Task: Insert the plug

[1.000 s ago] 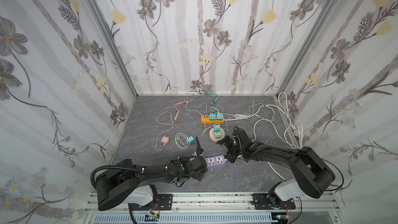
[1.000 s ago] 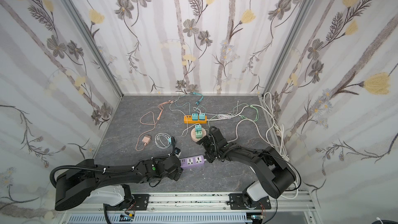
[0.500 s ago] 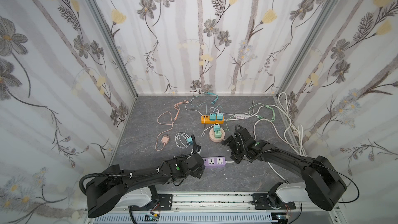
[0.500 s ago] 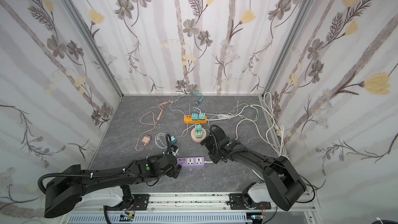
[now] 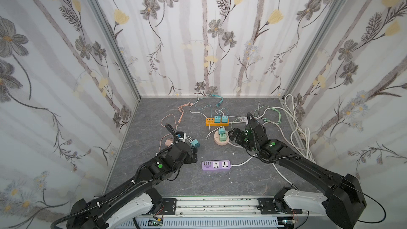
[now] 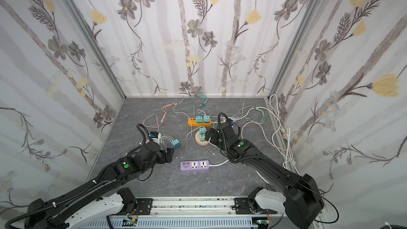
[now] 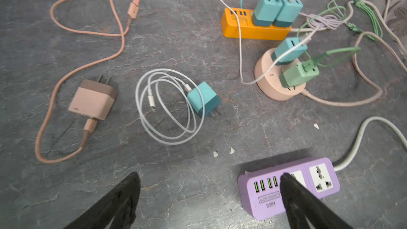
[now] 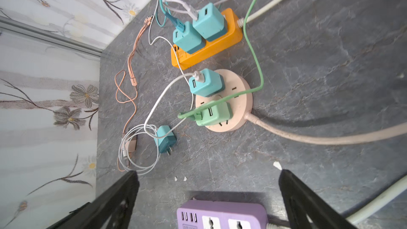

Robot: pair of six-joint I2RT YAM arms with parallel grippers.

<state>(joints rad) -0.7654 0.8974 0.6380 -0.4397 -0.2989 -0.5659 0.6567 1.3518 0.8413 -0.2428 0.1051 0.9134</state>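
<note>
The loose teal plug [image 7: 203, 99] lies on its side on the grey floor, prongs free, at the right edge of a coil of white cable [image 7: 167, 106]. The purple power strip [image 5: 216, 165] sits near the front with both sockets empty. My left gripper [image 5: 193, 154] hovers open and empty between plug [image 5: 195, 144] and strip; in the left wrist view my left gripper [image 7: 209, 176] has one finger overlapping the strip [image 7: 264, 197]. My right gripper [image 5: 234, 136] is open and empty, raised behind the strip beside the round socket. In the right wrist view my right gripper [image 8: 208, 174] frames the strip [image 8: 222, 214].
A round pink socket [image 7: 273, 84] holds a teal and a green charger. Behind it, an orange strip [image 7: 253, 30] carries two teal chargers. A pink charger [image 7: 92, 99] with its cable lies to the left. White cables [image 5: 295, 133] pile along the right wall.
Both grippers have drawn back from the purple strip: the left moved left and away from its end, the right rose toward the round socket. The strip has stayed put.
</note>
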